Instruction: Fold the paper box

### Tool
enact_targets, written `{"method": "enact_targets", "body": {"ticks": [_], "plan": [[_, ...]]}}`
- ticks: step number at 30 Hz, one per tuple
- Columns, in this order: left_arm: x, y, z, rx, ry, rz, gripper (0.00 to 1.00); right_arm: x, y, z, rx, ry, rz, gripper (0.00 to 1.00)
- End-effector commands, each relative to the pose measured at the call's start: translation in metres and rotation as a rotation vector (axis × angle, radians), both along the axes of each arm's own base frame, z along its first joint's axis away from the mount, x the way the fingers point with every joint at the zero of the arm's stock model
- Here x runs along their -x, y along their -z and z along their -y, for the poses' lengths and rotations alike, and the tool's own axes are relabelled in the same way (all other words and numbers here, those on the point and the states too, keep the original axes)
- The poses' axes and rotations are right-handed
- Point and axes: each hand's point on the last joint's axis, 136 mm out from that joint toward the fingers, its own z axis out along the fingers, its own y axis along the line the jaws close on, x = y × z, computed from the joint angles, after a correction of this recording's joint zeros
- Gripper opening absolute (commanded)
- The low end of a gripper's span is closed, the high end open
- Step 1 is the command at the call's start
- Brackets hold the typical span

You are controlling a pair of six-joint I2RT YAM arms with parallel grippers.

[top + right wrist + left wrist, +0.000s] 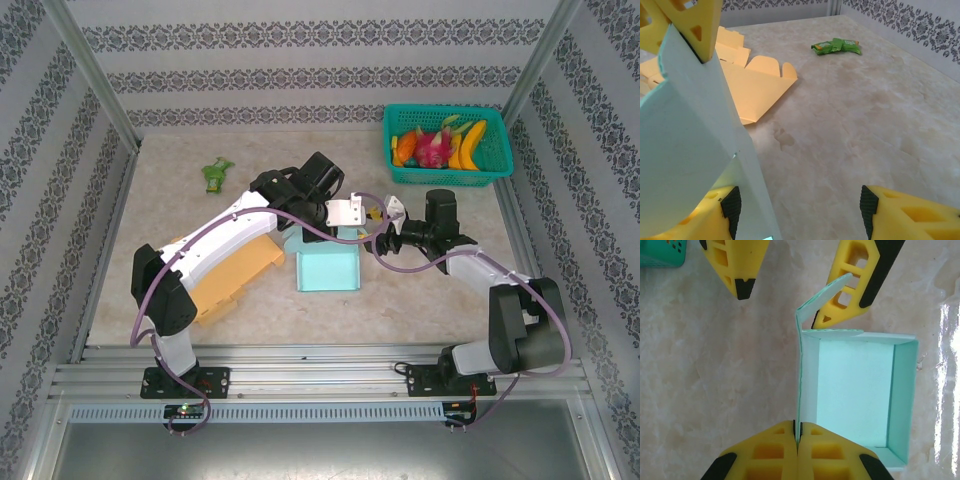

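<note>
**Two sets of jaws, one loose flap to turn in**

The mint paper box [328,268] sits mid-bench [430,300], open side up, between the two arms. An orange flat blank [235,270] lies beside it to the left. A green packet [215,175] and a basket of fruit [447,145] stand well apart from the work.

The left jaws are pressed flat together on the top edge of one side wall [801,380], pinching the paper and steadying the box. The right jaws stand wide and hold nothing. One finger [855,285] rests against the curled end flap [827,297] at the wall's far corner, and the other finger [740,270] hangs clear over bare bench.

The step in hand looks like closing that end flap against the box, so the corner squares up.

To do it well:
- Keep the left pinch firm and still. It is the anchor, and if it slips the whole light box will slide.
- Push the flap with the touching finger in a slow arc about its crease, not straight across. A straight shove would likely buckle the thin paper or drag the box.
- Bring the outer finger in only once the flap lies along the wall.
- Stay low near the crease, where the flap bends most readily.

The main risk is the flap springing back, since its curl suggests the paper holds some memory.
</note>
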Motion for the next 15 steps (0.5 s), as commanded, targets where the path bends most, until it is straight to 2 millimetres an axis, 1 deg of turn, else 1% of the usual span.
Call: {"method": "enact_targets", "body": {"ticks": [1,4,5,7,8,15], "plan": [[-0.006,-0.007,0.011,0.059,0.026,0.017,0.0,0.009,-0.013,-0.01,-0.044,-0.101,0.033,0.62],[-0.003,-0.009,0.012,0.07,0.034,0.006,0.0,0.01,-0.011,-0.012,-0.037,-0.108,0.04,0.61],[-0.001,-0.01,0.012,0.074,0.038,0.003,0.0,0.01,-0.01,-0.012,-0.039,-0.111,0.037,0.59],[0.001,-0.013,0.014,0.087,0.049,-0.004,0.0,0.011,-0.011,-0.015,-0.04,-0.123,0.04,0.58],[0.004,-0.014,0.016,0.096,0.057,-0.01,0.0,0.014,-0.011,-0.016,-0.041,-0.137,0.049,0.56],[0.014,-0.02,0.02,0.133,0.103,-0.019,0.0,0.021,-0.015,-0.023,-0.044,-0.174,0.073,0.56]]}}
